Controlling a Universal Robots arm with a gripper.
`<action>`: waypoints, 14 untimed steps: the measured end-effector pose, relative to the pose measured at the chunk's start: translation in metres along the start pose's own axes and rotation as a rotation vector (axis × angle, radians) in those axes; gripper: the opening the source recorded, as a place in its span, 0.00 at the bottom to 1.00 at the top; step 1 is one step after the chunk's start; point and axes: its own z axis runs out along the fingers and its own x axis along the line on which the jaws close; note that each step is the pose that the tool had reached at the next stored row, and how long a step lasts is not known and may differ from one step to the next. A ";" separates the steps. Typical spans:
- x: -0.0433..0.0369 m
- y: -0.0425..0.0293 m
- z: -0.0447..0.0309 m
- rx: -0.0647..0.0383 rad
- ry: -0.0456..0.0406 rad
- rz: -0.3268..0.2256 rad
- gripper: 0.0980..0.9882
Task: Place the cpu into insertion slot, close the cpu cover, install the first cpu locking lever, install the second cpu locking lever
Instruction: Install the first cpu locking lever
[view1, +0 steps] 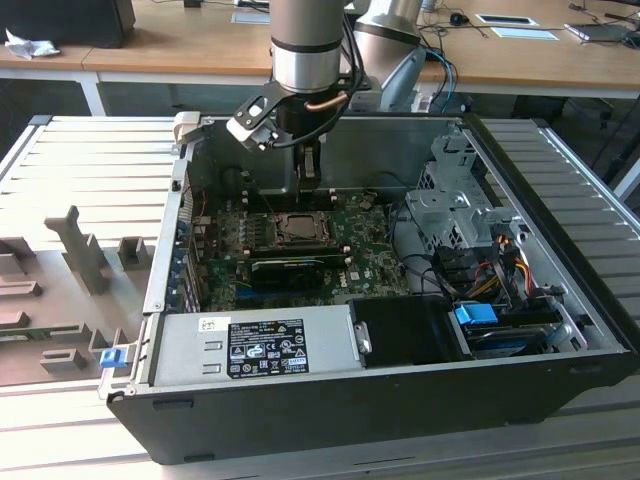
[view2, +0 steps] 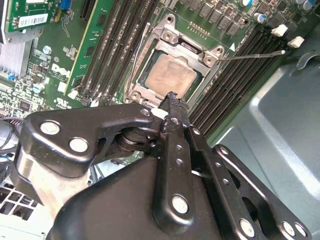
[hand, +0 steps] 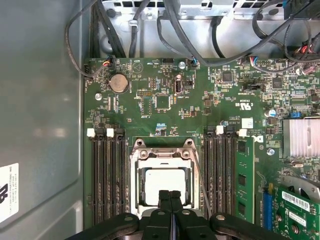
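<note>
The cpu (hand: 164, 183) is seated in the insertion slot (hand: 133, 175), framed by the cpu cover (hand: 162, 155). The tool (hand: 170, 196) is clenched, empty, nearby. The thin, stiff, springy locking lever (view2: 252, 54) is judged best gripped near its free end.

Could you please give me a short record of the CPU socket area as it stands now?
cpu: seated in the insertion slot, its metal top showing
cpu cover: lying flat over the cpu, framing it
locking lever: one thin rod angled out over the memory slots, not latched
hand: shut, tips at the slot's edge
setting: open computer case
</note>
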 end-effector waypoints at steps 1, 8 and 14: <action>0.0000 0.0001 -0.0017 0.000 0.0000 0.000 0.01; -0.0001 0.0005 -0.0101 0.000 0.0004 -0.001 0.01; -0.0001 0.0004 -0.0102 -0.001 0.0030 -0.067 0.01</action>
